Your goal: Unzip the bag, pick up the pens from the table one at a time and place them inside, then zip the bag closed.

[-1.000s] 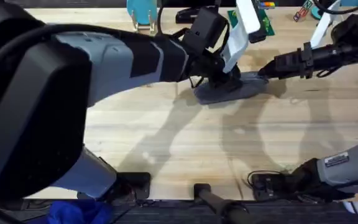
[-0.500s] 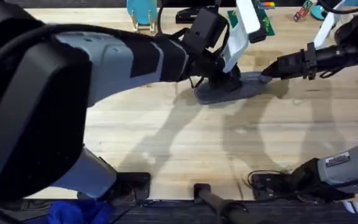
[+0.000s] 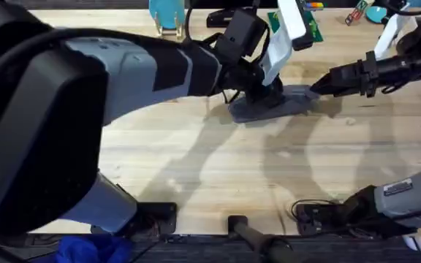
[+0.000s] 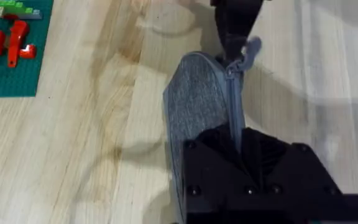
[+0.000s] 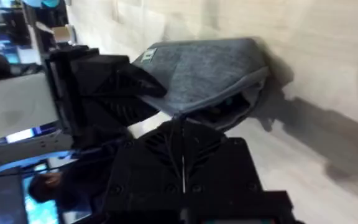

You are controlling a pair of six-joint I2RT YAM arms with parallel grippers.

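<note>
While your two arms meet over the far middle of the large light wooden plank table (image 3: 218, 168), that tabletop takes up most of the overhead view. Your left arm rises big and dark from the lower left and reaches across to the middle. Your right arm comes in from the right edge, stretched out level toward the same spot.

Between them is the elongated grey-blue fabric pencil pouch (image 3: 272, 104), held up by your left gripper, its long side running left to right in the overhead view. Your left gripper (image 3: 267, 91) holds the pouch's left half; its black body straddles the zipper line in the left wrist view, and its fingers are pinched closed. Your right gripper (image 3: 314, 87) has its fingers closed to a narrow point at the pouch's right end, on the zipper pull (image 4: 248, 52). You can see that small grey-blue tab standing up from the tip of the pouch (image 4: 207, 106) in the left wrist view. In the right wrist view the pouch's (image 5: 210, 65) seam gapes a little at the near end, dark inside.

Off to the far side sits a small green building-brick plate (image 4: 8, 68) with red and blue pieces on it.
</note>
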